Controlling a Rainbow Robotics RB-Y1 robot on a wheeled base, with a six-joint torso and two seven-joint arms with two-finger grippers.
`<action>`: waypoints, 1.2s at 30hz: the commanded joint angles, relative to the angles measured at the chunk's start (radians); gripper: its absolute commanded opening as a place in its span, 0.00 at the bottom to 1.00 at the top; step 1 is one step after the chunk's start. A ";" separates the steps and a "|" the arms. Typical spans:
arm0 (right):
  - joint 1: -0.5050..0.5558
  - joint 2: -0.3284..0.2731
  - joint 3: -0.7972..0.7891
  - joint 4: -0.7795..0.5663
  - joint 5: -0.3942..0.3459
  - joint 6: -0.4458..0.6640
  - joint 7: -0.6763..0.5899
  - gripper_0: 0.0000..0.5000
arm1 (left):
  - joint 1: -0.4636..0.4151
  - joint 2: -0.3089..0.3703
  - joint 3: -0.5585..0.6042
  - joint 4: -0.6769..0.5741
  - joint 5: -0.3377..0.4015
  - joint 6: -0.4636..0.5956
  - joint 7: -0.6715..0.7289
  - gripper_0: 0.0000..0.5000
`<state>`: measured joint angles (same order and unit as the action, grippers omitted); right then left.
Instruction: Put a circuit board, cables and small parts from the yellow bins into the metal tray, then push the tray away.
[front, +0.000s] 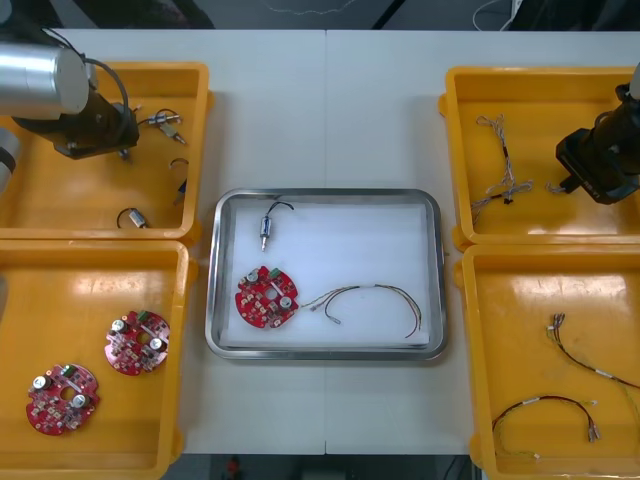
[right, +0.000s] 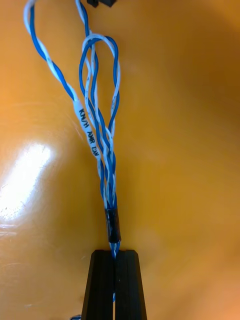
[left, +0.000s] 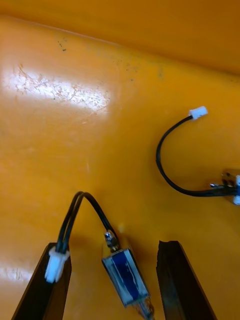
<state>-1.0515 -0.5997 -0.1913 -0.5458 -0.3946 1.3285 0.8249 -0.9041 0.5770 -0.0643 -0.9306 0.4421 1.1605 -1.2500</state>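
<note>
Closest to us, the right gripper (right: 115, 256) has its fingers clenched on the twisted blue and white cable (right: 102, 150) in the far right yellow bin (front: 540, 72). We judge a straight lift best, so the loops clear the bin wall before crossing to the metal tray (front: 325, 194), where a circuit board (front: 266, 296) already lies. The left gripper (left: 111, 246), fingers released, straddles a small metal part (left: 125, 277) in the far left yellow bin (front: 70, 195); it should close on the body.
</note>
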 joint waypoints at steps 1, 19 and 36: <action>0.010 -0.048 -0.007 -0.120 0.026 0.107 0.045 0.00 | -0.050 -0.005 -0.015 0.016 0.006 -0.028 -0.121 0.48; 0.191 -0.061 -0.010 -0.793 -0.010 0.591 0.065 0.00 | -0.050 0.000 0.109 -0.225 -0.037 0.346 -0.117 0.00; 0.312 -0.037 0.087 -1.392 -0.270 0.591 0.099 0.00 | -0.050 -0.034 0.109 -0.513 -0.060 0.752 -0.074 0.00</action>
<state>-0.7709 -0.6274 -0.1674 -1.8380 -0.6323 1.9148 0.8820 -0.9074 0.5706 0.0244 -1.3624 0.3998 1.8605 -1.2822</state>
